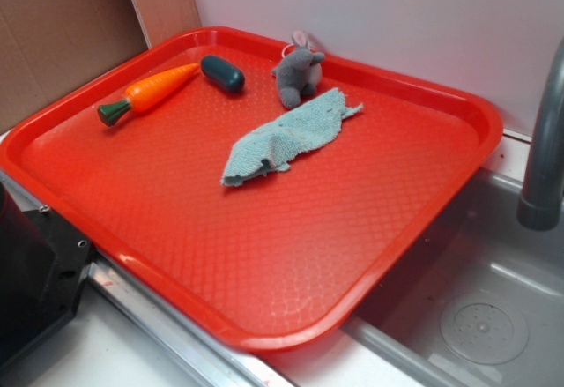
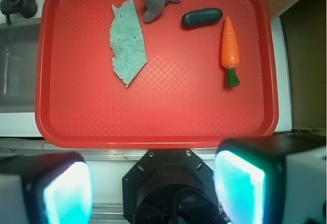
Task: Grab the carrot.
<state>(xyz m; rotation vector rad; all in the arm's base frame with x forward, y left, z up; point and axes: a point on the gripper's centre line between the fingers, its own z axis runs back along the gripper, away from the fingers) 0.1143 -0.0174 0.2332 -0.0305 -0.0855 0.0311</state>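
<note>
My gripper (image 2: 153, 191) hung high above the near edge of the tray (image 2: 153, 127), jaws spread wide, nothing between the pads (image 2: 240, 185). The carrot (image 2: 229, 48) lay well ahead and off to the right in my wrist view, at the tray's far right corner. Its long axis ran almost straight away from me, green stub nearest, tip pointing toward the far rim. A dark green oval (image 2: 202, 18) sat just beside the tip. The reach, I judged, was forward and right, jaws closing across the body.
</note>
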